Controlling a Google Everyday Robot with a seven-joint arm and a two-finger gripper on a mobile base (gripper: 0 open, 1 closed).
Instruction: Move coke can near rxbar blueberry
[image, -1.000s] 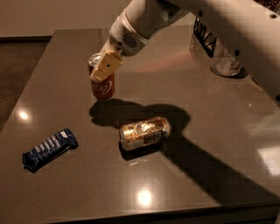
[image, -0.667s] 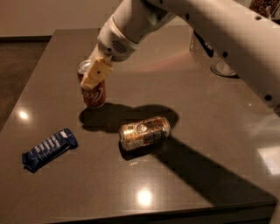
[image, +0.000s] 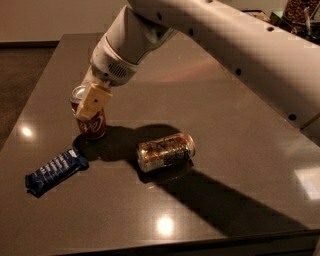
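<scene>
The red coke can (image: 91, 124) stands upright at the table's left, with its silver top showing. My gripper (image: 87, 102) comes down from the upper right and is opening around the can's upper part, with a tan finger (image: 93, 101) across its front. The rxbar blueberry (image: 55, 168), a dark navy wrapper with white text, lies flat just below and left of the can, a short gap away.
A gold-and-brown patterned can (image: 165, 151) lies on its side right of the coke can. My white arm (image: 210, 35) spans the upper right. The dark table (image: 230, 130) ends at the front edge (image: 200, 240). A container (image: 300, 12) sits at the far right corner.
My gripper has carried the coke can leftward and toward the front, closer to the rxbar blueberry. The patterned can and the bar have not moved.
</scene>
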